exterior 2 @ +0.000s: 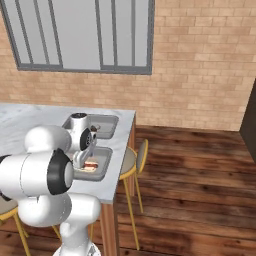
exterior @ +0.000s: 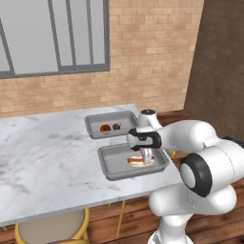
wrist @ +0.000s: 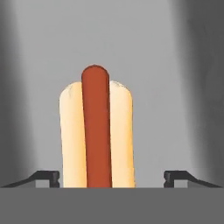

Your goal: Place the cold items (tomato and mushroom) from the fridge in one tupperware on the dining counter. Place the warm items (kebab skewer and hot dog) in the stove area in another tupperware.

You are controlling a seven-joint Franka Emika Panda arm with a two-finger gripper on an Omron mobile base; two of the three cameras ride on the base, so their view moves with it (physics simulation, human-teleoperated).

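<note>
While the gripper [wrist: 112, 177] hangs low over the nearer tupperware [exterior: 114, 167] on the dining counter [exterior: 47, 157], its fingertips [wrist: 47, 176] stand wide apart, clear of the hot dog [wrist: 96, 131] lying there. In the farther tupperware [exterior: 97, 123] sit probably the tomato [exterior: 105, 127] and mushroom [exterior: 116, 126].

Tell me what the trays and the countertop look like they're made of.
Near tray and far tray: matte grey plastic by the look, with rounded corners and a flat rim; dull metal is possible. Dining counter: polished white marble, or an imitation, with grey veins.
</note>
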